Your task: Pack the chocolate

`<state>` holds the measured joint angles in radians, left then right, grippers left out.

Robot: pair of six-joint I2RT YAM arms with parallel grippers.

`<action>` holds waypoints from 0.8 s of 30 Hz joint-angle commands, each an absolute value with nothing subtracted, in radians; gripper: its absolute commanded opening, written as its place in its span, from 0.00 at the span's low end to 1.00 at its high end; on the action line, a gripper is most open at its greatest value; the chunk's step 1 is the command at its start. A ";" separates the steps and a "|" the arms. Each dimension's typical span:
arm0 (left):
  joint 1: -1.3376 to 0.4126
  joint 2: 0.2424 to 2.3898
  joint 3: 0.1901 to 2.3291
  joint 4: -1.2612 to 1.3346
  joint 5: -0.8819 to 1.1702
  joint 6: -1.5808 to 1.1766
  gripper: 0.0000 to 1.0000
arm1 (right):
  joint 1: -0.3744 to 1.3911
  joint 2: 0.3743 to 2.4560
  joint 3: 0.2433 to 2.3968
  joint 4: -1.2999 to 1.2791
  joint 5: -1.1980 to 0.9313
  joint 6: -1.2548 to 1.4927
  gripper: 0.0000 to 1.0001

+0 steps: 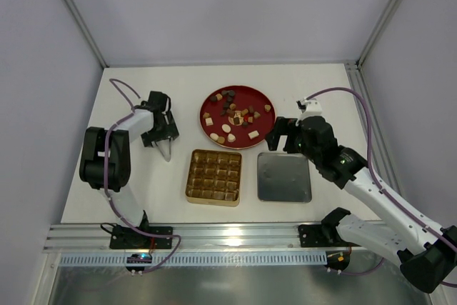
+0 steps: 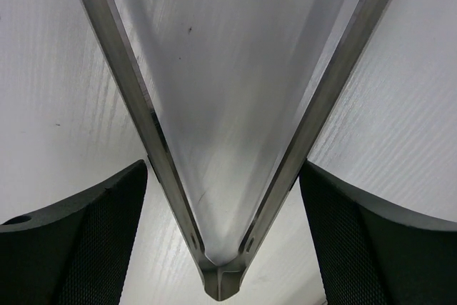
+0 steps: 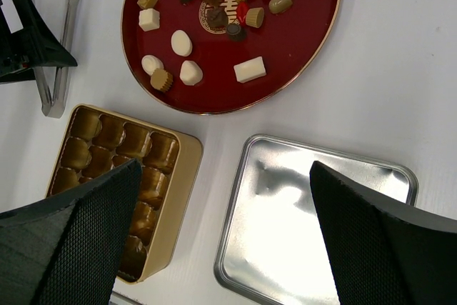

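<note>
The chocolate (image 1: 234, 113), several dark, tan and cream pieces, lies on a round red plate (image 1: 213, 99); it also shows in the right wrist view (image 3: 214, 12). The gold gridded box (image 1: 214, 176) sits in front of the plate with its cells empty. My left gripper (image 1: 161, 132) is open, low over the table, its fingers (image 2: 86, 241) on either side of metal tongs (image 2: 223, 176). My right gripper (image 1: 283, 133) is open and empty, held high between the plate's right edge and the back edge of the silver lid (image 3: 321, 226).
The silver lid (image 1: 284, 176) lies flat to the right of the gold box. The tongs (image 1: 167, 149) lie on the table left of the box. Walls close the table at the back and sides. A rail runs along the near edge.
</note>
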<state>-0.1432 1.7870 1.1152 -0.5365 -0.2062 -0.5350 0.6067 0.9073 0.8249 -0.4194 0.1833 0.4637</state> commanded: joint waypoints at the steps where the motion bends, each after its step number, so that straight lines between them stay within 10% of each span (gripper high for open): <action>1: -0.146 1.795 1.155 -0.580 -0.233 -0.499 0.84 | 0.607 0.884 0.819 -0.390 0.179 0.482 1.00; 24: -0.144 1.856 1.187 -0.554 -0.175 -0.529 0.67 | 0.607 0.896 0.807 -0.379 0.176 0.491 1.00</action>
